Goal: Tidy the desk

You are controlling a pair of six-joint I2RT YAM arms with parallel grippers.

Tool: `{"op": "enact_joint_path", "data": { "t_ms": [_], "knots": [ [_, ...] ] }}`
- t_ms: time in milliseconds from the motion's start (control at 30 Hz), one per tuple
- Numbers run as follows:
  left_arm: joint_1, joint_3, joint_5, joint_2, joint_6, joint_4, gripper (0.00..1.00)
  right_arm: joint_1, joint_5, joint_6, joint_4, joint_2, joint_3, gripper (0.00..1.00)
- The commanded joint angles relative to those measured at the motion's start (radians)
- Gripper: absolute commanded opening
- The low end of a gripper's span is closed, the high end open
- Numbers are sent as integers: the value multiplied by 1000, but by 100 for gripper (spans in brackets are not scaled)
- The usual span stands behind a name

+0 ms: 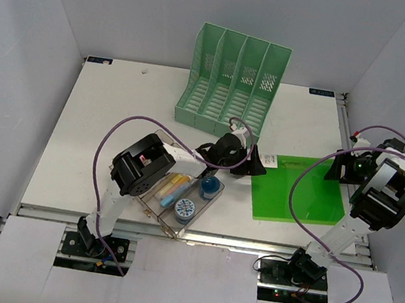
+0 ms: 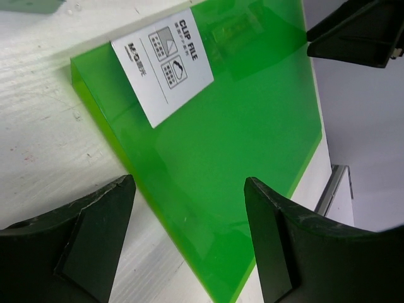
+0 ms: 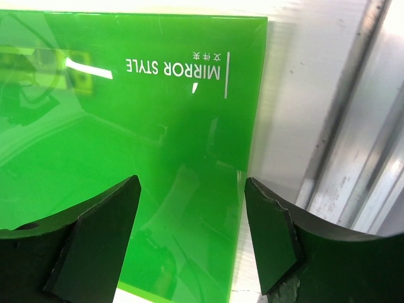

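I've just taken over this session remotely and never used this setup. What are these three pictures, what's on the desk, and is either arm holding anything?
The wide picture comes from a fixed camera above and behind two robot arms bolted at the near edge of the white desk. The other two come from cameras on each arm's wrist, looking past that arm's own black fingers.

On the desk: a green slotted file rack at the back, a clear tray with small items near the left arm, and a flat green clip file on the right.

The left gripper hangs open over the file's labelled end. The right gripper is open over another corner of the file, near the desk's edge. Neither holds anything.
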Motion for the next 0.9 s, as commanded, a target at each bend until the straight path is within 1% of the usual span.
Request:
{"op": "enact_joint_path", "data": {
  "t_ms": [0,133,267,333,500,567,667,767,867],
  "knots": [
    [7,64,-49,24,23,-89,81,31,-16,10,-25,-21,5,74],
    [7,102,-97,39,25,-168,82,43,-10,21,-23,-23,6,74],
    [6,93,-163,26,23,-225,81,48,-9,28,-22,-14,16,74],
    [6,79,-192,13,23,-219,81,52,-5,28,-21,-13,19,74],
    [12,76,-194,9,20,-178,81,56,-1,31,-21,-12,20,74],
    [14,82,-174,19,10,-153,81,57,0,31,-21,-12,20,74],
    [15,80,-135,31,-1,-120,78,57,0,28,-23,-13,20,74],
    [16,72,-99,39,-17,-83,72,57,2,26,-23,-13,20,74],
    [20,55,-64,43,-37,-50,62,58,2,25,-24,-12,21,74]
  ]
}}
